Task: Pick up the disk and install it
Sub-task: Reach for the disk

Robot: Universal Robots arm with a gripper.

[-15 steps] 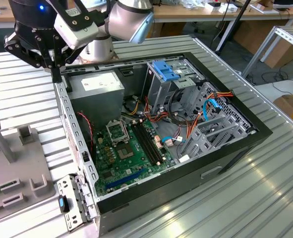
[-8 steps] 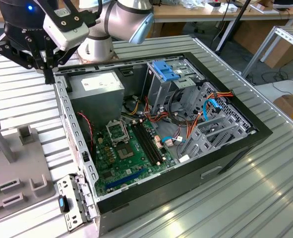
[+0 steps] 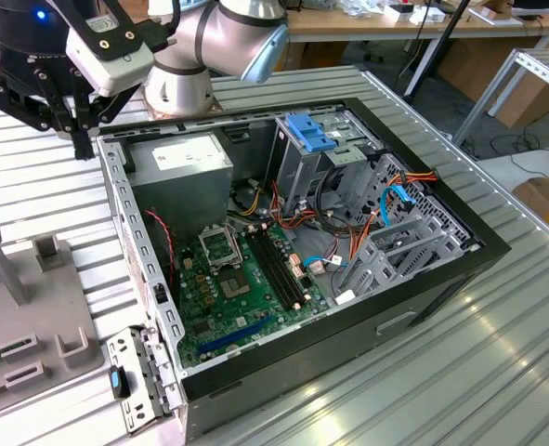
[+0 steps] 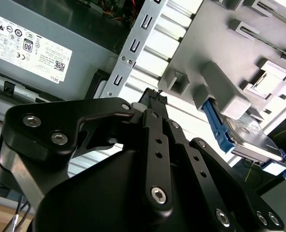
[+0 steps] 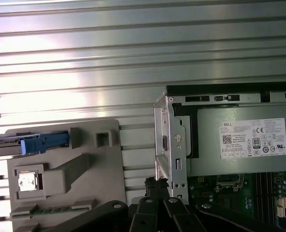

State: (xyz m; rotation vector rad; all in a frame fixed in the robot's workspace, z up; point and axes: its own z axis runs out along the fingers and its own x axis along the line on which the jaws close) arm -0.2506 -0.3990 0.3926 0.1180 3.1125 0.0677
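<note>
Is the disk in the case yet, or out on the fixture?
Out. The disk, in its blue carrier, sits in the grey fixture beside the computer case, apart from the pincer.

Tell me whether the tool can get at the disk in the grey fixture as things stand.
Probably yes. The disk sits in the grey fixture beside the computer case, with nothing over it, and the tool hangs nearby with open space between them.

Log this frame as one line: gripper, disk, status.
gripper: shut, empty, over table beside PC case corner | disk: seated in grey fixture, untouched | status: not yet picked
</note>
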